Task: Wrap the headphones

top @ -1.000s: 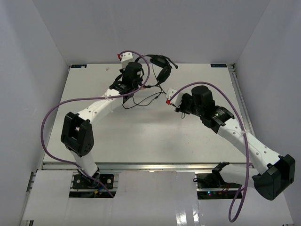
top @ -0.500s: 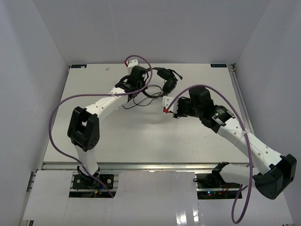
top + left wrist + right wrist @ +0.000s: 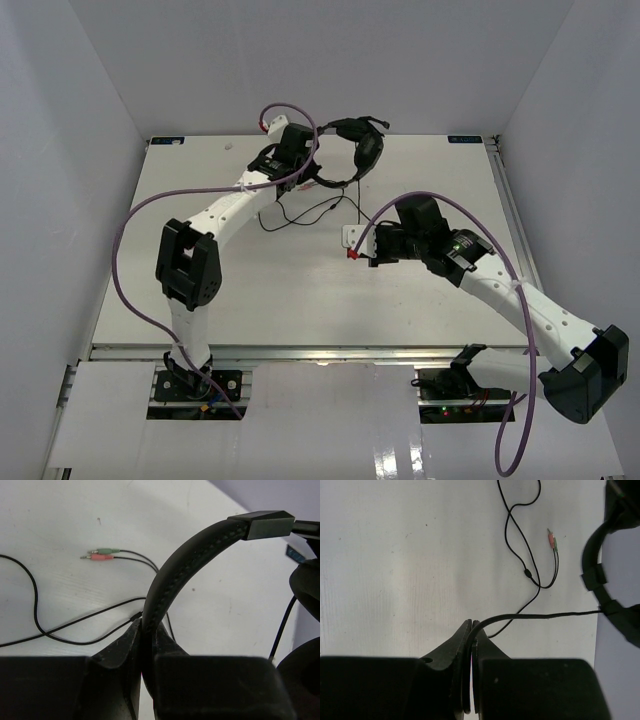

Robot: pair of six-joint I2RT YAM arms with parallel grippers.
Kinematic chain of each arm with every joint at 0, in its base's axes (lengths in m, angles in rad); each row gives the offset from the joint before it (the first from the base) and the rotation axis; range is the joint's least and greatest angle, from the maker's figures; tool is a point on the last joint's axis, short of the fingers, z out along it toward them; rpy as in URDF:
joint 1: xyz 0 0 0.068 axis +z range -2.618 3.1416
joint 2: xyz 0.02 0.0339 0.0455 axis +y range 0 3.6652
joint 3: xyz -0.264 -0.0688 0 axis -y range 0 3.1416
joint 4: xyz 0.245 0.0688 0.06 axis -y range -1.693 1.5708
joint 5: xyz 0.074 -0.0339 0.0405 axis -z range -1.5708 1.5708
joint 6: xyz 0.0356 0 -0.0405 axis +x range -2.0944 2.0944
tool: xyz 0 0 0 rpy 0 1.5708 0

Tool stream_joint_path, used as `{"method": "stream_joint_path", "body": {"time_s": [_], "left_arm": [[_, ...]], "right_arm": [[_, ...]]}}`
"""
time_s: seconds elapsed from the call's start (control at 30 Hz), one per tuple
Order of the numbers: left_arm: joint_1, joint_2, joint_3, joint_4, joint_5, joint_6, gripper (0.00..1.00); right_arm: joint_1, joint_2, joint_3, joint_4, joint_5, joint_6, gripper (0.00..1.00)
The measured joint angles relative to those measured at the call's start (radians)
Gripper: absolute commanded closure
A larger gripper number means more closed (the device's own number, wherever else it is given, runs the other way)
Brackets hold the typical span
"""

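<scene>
The black headphones [image 3: 362, 150] hang lifted at the back of the table. My left gripper [image 3: 304, 173] is shut on the curved headband [image 3: 200, 550], which stands up between the jaws [image 3: 148, 625]. An ear cup [image 3: 306, 587] shows at the right edge of the left wrist view. My right gripper [image 3: 357, 243] is shut on the thin dark cord [image 3: 540, 615], which runs from the jaws [image 3: 472, 626] right to the headphones [image 3: 594, 565]. The rest of the cord [image 3: 300, 213] lies looped on the table, ending in pink and green plugs [image 3: 102, 554], which also show in the right wrist view [image 3: 552, 540].
The white table [image 3: 250, 290] is walled by grey panels on the left, back and right. Thick purple cables [image 3: 130, 240] arc over both arms. The headphones are close to the back wall.
My left gripper has carried the headphones right and down. My right gripper has moved left and nearer with the cord in it, drawing it out.
</scene>
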Motion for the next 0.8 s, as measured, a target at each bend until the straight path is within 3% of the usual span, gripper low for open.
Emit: {"method": "stream_joint_path", "body": {"time_s": [0.2,0.5,0.8], "left_arm": [[-0.025,0.108,0.0,-0.054,0.015,0.016,1.0],[-0.14,0.152,-0.022,-0.05,-0.087,0.23,1.0],[-0.124,-0.008,-0.328,0.113,-0.153,0.526,1.0]], "right_arm": [[0.006,0.022,0.08,-0.016,0.004,-0.003,0.92],[-0.012,0.03,0.133,-0.032,0.125,-0.014,0.92],[-0.136,-0.006,0.104,0.011,0.243,-0.02,0.92]]}}
